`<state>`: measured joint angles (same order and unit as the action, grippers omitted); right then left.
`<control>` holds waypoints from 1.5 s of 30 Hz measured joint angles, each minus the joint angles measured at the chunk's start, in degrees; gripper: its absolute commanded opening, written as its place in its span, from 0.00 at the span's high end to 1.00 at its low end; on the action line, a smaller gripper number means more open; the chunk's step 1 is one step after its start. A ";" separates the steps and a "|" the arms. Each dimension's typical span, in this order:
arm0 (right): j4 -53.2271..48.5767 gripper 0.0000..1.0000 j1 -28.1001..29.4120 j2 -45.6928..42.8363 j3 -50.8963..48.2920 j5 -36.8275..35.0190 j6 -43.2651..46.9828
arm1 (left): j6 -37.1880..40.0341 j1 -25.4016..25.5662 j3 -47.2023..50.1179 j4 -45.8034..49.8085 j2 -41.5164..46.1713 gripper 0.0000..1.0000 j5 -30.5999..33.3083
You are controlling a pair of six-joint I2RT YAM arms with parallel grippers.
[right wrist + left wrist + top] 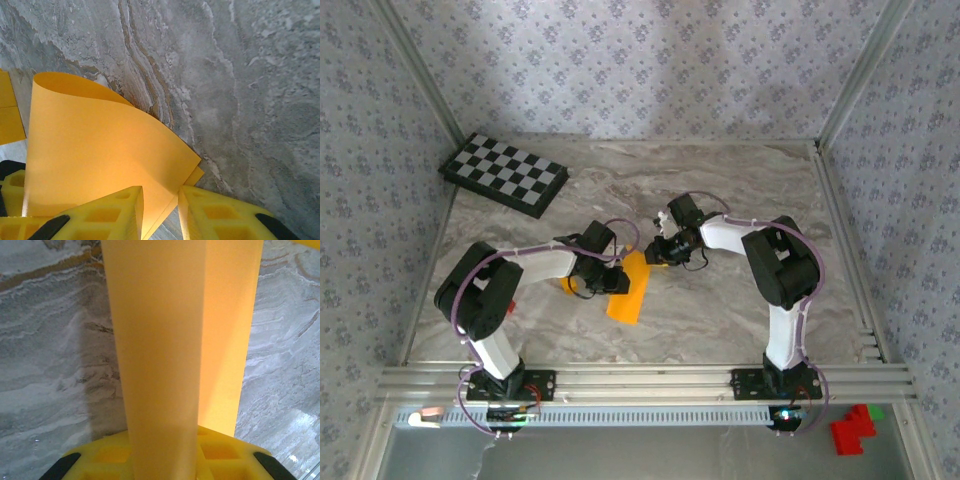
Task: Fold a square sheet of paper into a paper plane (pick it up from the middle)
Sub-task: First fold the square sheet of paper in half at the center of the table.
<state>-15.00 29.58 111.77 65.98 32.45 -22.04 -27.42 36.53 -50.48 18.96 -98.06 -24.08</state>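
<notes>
Right wrist shows right claw [159,200] parted about the square sheet of paper [100,145]; left wrist cannot tell whether left claw [612,282] grips.

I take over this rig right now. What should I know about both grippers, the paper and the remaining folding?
Left gripper: the square sheet of paper runs over it; grip unclear.
Right gripper: jaws apart, the paper's edge between them.
Paper: middle of the table, folded narrower, one end curled up.
Done: a lengthwise fold.
To do: nose and wings; no plane shape yet.
</notes>
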 measured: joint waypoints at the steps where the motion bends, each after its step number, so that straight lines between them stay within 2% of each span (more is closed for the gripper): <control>1: -0.09 0.72 0.00 0.02 0.09 0.00 0.00 | 0.00 0.02 0.00 0.00 0.00 0.78 0.07; 31: -1.25 0.71 -0.48 0.24 2.86 -1.05 1.75 | -0.02 0.72 0.00 0.04 0.02 0.76 1.62; 45: -1.57 0.73 0.90 -2.34 -0.74 -4.07 1.46 | -0.07 0.76 0.04 -0.07 0.02 0.76 1.81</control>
<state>-16.58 30.48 109.43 65.23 28.38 -20.58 -27.49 37.30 -50.43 18.90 -98.04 -22.26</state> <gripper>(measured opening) 0.274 0.236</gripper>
